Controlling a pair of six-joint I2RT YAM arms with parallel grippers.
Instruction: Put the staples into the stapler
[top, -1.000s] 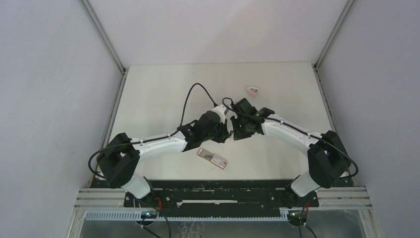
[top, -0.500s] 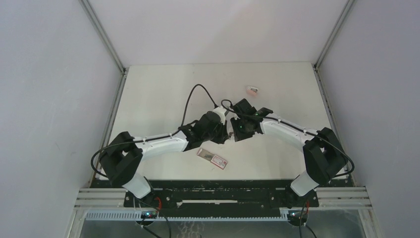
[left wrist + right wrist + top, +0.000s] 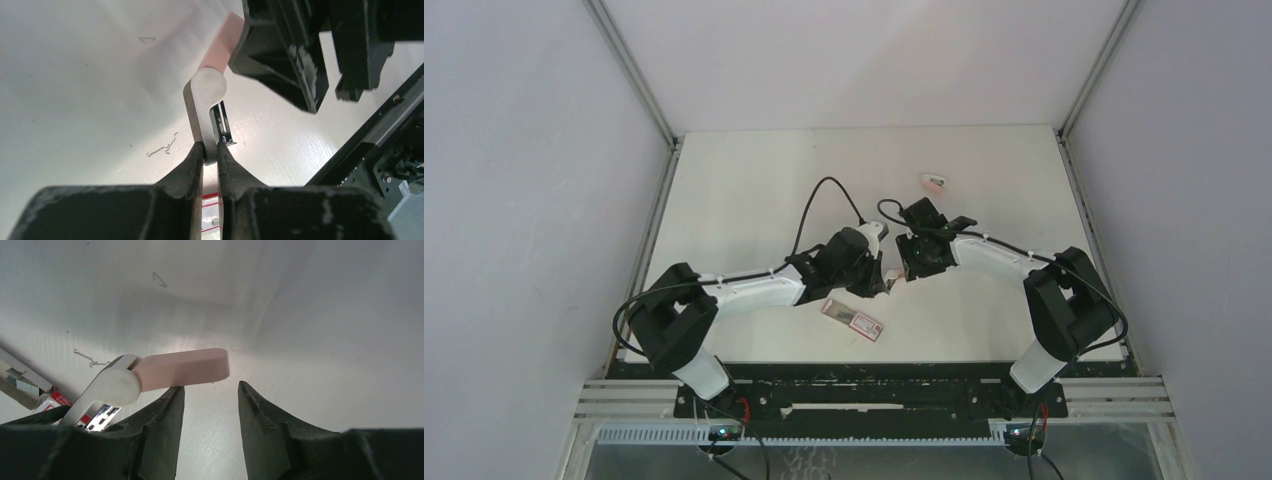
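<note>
The stapler [image 3: 202,107] is small, with a white base and a pink lid [image 3: 182,369] swung open. My left gripper [image 3: 210,155] is shut on its white base and holds it above the table; the metal staple channel [image 3: 221,127] shows beside the fingers. My right gripper [image 3: 210,395] is open, its left finger just under the pink lid without gripping it. In the top view both grippers meet at mid-table, left [image 3: 876,283] and right [image 3: 907,270]. The staple pack [image 3: 852,319], a flat red-and-white box, lies on the table in front of them.
A small pink block [image 3: 933,181] lies toward the back of the table, just right of centre. Loose bent staples [image 3: 164,147] lie on the white surface under the left gripper. The black front rail [image 3: 385,125] runs along the near edge.
Both arms have shifted slightly lower. The right gripper has opened and backed off slightly from the stapler held by the left gripper.
</note>
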